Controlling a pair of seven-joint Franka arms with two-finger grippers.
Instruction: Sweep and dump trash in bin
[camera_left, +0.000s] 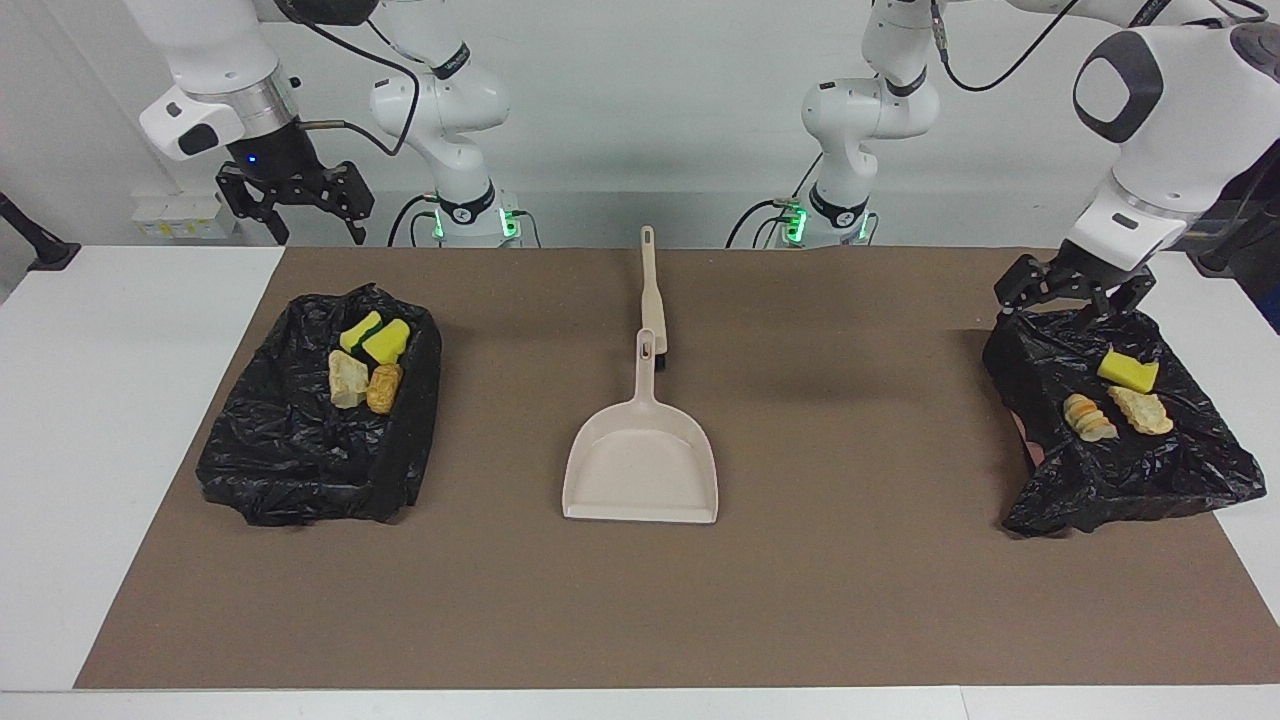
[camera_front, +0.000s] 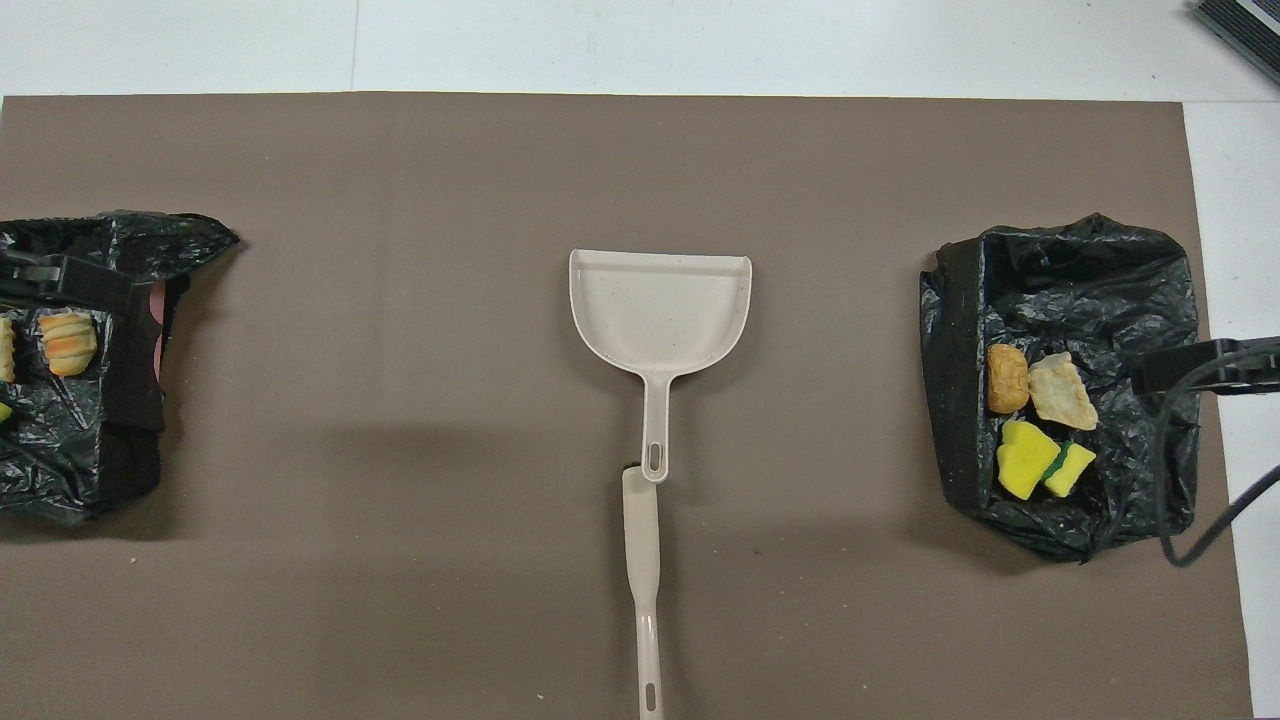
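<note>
Center of the facing view: beige dustpan (camera_left: 641, 463) lies flat on the brown mat (camera_left: 800, 600), brush (camera_left: 652, 290) just above it, its head touching the dustpan's handle. Trash sits in two black-lined bins: sponge and bread-like scraps (camera_left: 366, 363) in the bin (camera_left: 300, 450) at frame left, more scraps (camera_left: 1115, 398) in the bin (camera_left: 1120, 480) at frame right. Left gripper (camera_left: 1072, 297) hangs over the upper edge of the right-hand bin, fingers apart, holding nothing. Right gripper (camera_left: 297, 207) waits at upper left, raised, fingers apart, holding nothing.
</note>
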